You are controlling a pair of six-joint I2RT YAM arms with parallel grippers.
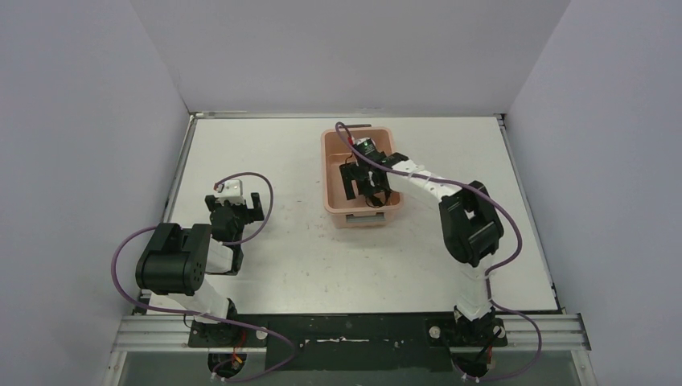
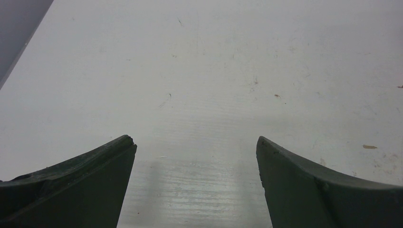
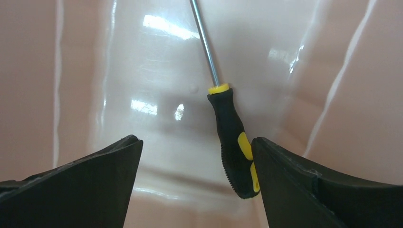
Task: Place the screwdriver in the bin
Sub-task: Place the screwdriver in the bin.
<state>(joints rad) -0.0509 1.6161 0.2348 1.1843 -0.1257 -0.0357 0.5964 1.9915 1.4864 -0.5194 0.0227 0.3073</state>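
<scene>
Screwdriver (image 3: 234, 142) lies loose on the floor of the pink bin (image 1: 330, 173), its handle just beside one finger of the right hand (image 3: 196, 142). That hand sits inside the bin, spread wide and gripping nothing. Left hand (image 2: 195, 141) hovers over the white bench (image 2: 199, 66), likewise spread wide and empty.

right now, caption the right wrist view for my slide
Open right gripper inside the pink bin, the screwdriver lying loose on the bin floor close to one finger.

No legible text, labels or numbers anywhere.
</scene>
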